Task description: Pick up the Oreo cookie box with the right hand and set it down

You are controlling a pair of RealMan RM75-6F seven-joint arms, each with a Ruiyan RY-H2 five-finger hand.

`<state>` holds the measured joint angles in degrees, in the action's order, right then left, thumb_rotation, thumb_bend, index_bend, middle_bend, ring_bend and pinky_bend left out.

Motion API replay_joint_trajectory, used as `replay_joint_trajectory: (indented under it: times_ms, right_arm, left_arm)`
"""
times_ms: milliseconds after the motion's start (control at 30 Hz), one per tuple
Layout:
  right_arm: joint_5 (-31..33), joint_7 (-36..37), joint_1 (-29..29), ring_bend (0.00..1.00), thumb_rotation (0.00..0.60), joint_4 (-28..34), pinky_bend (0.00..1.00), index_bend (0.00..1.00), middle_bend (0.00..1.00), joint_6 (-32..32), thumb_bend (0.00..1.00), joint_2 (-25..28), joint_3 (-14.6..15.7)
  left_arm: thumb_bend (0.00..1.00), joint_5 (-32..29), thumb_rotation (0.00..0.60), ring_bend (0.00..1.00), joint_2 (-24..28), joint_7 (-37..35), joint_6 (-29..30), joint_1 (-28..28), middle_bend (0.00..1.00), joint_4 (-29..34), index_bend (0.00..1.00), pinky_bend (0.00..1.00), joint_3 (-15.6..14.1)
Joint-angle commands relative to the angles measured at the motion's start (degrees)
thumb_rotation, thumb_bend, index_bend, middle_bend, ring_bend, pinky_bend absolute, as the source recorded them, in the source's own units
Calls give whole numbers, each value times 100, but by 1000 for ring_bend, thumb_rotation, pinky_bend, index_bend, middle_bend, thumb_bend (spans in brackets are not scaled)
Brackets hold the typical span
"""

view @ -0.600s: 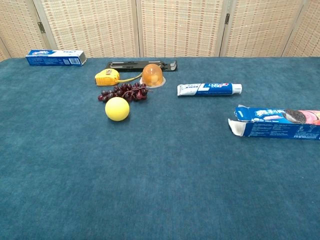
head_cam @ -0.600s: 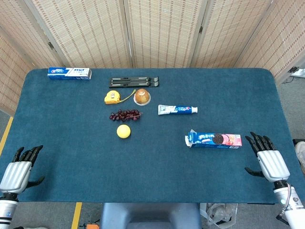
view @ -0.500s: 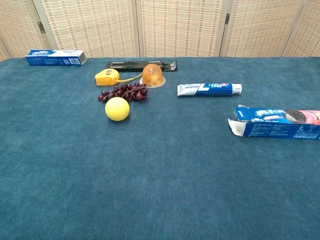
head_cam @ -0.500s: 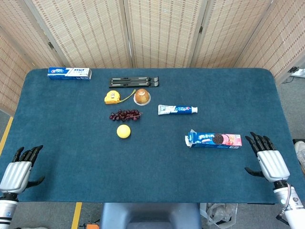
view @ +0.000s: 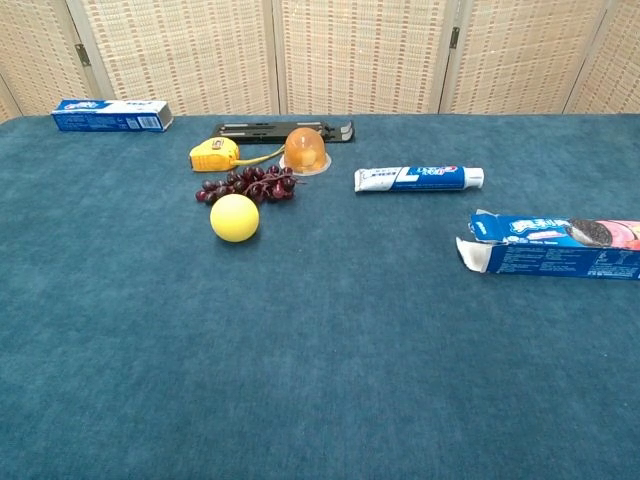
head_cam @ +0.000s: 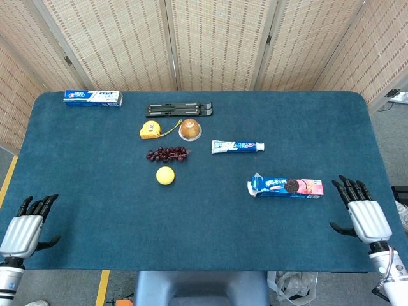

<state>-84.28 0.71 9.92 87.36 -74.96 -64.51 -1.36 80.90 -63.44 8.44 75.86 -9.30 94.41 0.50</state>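
Note:
The blue Oreo cookie box (head_cam: 285,187) lies flat on the right side of the blue table (head_cam: 204,217), its left end flap open; the chest view shows the Oreo cookie box (view: 555,246) at the right edge. My right hand (head_cam: 362,214) hovers at the table's front right corner, just right of the box and apart from it, fingers spread and empty. At the front left corner my left hand (head_cam: 27,226) holds nothing, fingers apart. Neither hand appears in the chest view.
A toothpaste tube (head_cam: 237,146) lies behind the box. Further left are a yellow ball (head_cam: 166,175), grapes (head_cam: 167,153), a yellow tape measure (head_cam: 150,130), a jelly cup (head_cam: 190,130), a black stand (head_cam: 178,109) and a blue toothpaste box (head_cam: 92,97).
My right hand has shifted slightly right. The box and the left hand have not moved.

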Motion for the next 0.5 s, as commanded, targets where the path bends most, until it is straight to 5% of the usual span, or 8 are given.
replay_joint_trajectory:
  times_ms: [33,500]
  right_arm:
    - [30,91,1,0,600,-35,0,0,0,2,217,44,-35]
    - [28,1152,857,41,600,-1247,0,57,0,1628,218,23,-8]
  left_arm:
    - [230,-3,600,185,11,-41,-21,-10,159,-4,31,9,4]
    - [230,-171,600,185,-33,120,-200,-99,159,10,31,6,41]
